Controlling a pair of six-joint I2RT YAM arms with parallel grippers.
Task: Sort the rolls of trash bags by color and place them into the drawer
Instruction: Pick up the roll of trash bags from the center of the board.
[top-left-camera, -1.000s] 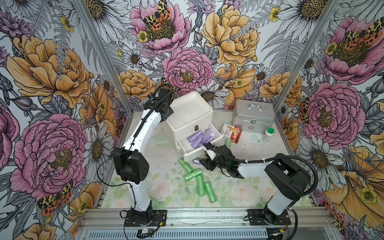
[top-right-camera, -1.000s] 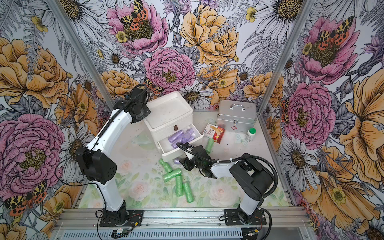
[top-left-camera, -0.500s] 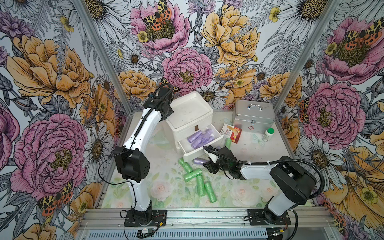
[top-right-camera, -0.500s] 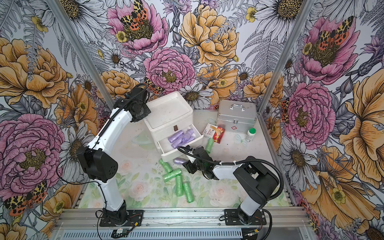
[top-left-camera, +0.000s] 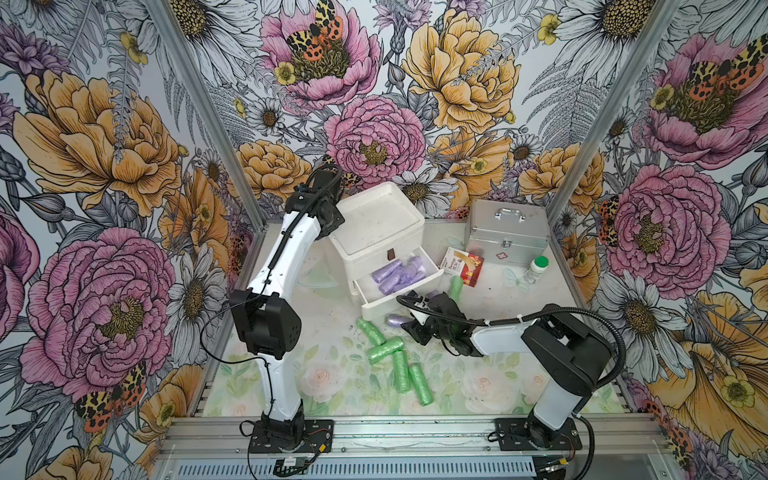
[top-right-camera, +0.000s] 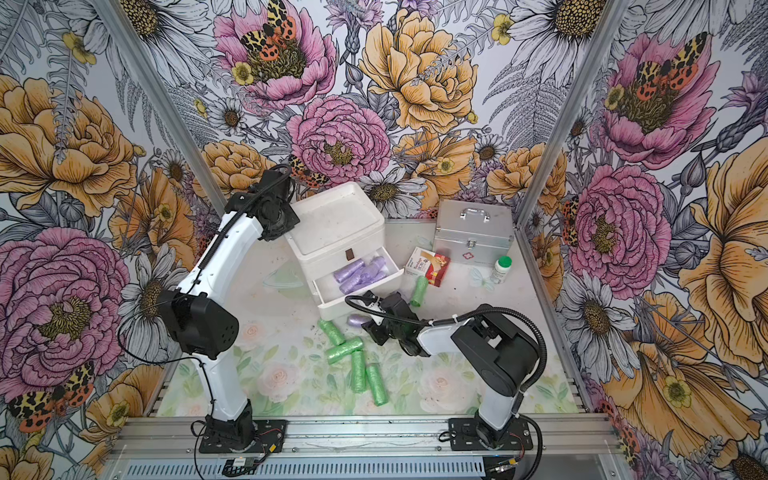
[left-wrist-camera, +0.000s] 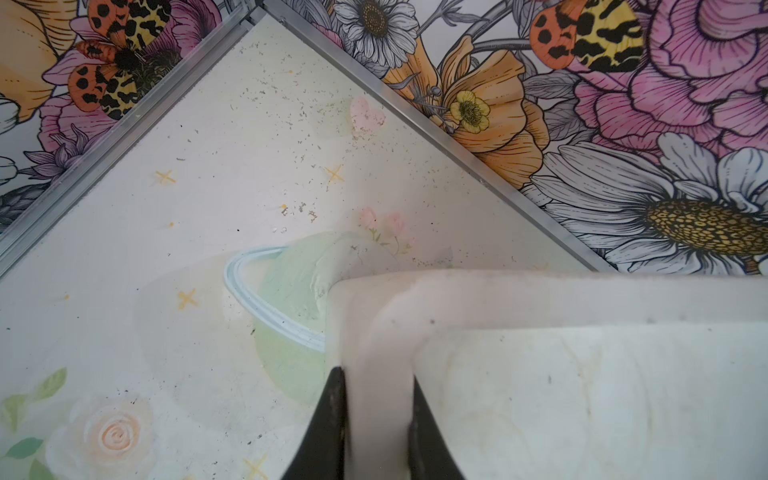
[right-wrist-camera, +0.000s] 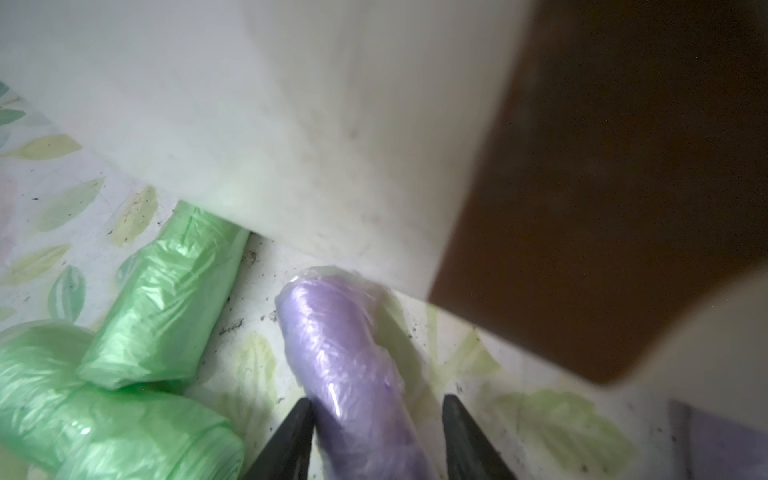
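Lilac nearly sorted: several lilac rolls (top-left-camera: 397, 272) lie in the drawer (top-left-camera: 386, 301) just ahead of the right end effector (right-wrist-camera: 376, 399), which straddles, half-open, a lilac roll (right-wrist-camera: 345, 361) left on the table (top-left-camera: 324, 332); five green rolls (top-left-camera: 385, 350) near it remain; left end effector (left-wrist-camera: 377, 374) pinches the drawer unit (left-wrist-camera: 540, 299) by its rim.

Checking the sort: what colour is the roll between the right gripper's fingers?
Lilac; the roll shows best in the right wrist view.
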